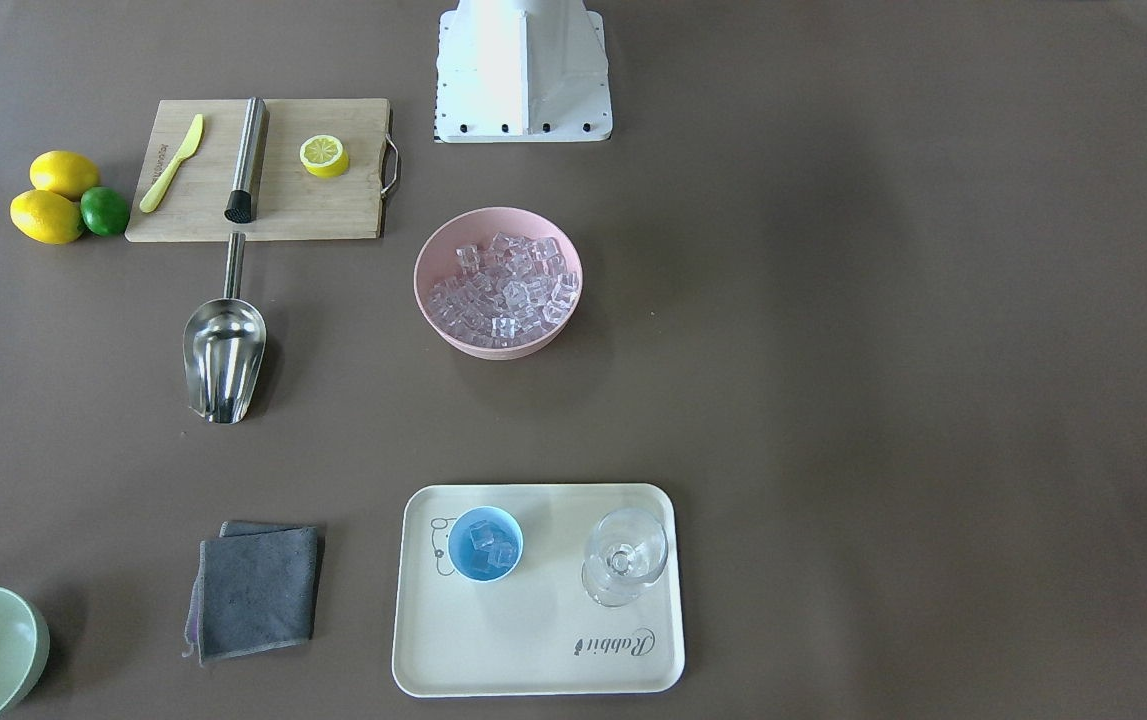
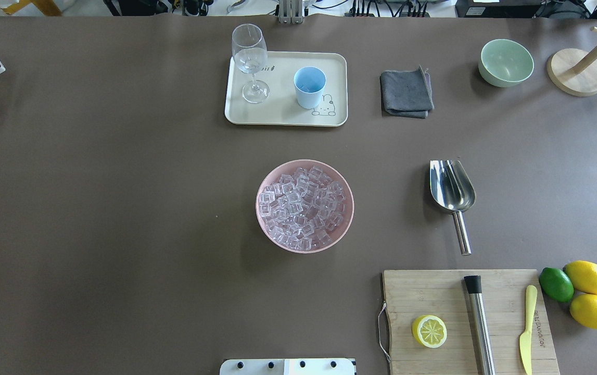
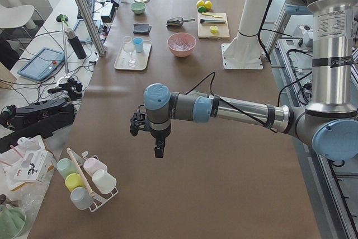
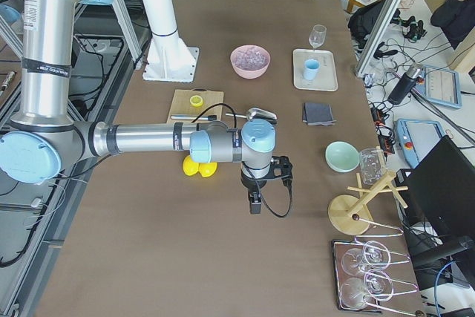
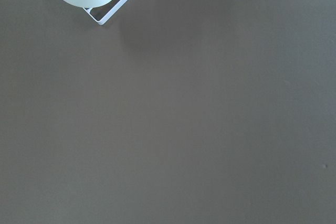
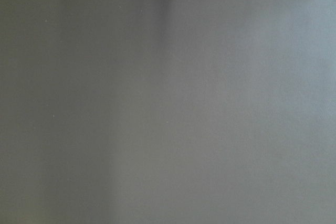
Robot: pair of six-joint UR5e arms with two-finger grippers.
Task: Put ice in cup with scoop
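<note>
Fingers of the left gripper (image 3: 159, 153) and right gripper (image 4: 254, 204) are shown only from the side, so their state cannot be told, while the scoop (image 2: 453, 183) is found lying inward from the right gripper, the nearer one, handle pointed back toward the robot.

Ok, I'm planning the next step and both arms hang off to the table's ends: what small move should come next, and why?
Probably bring the right gripper over the rod handle of the scoop. The scoop lies empty on the table on that arm's side, with nothing holding it. The cup holds only a few ice cubes, and the pink bowl is full of them.
</note>
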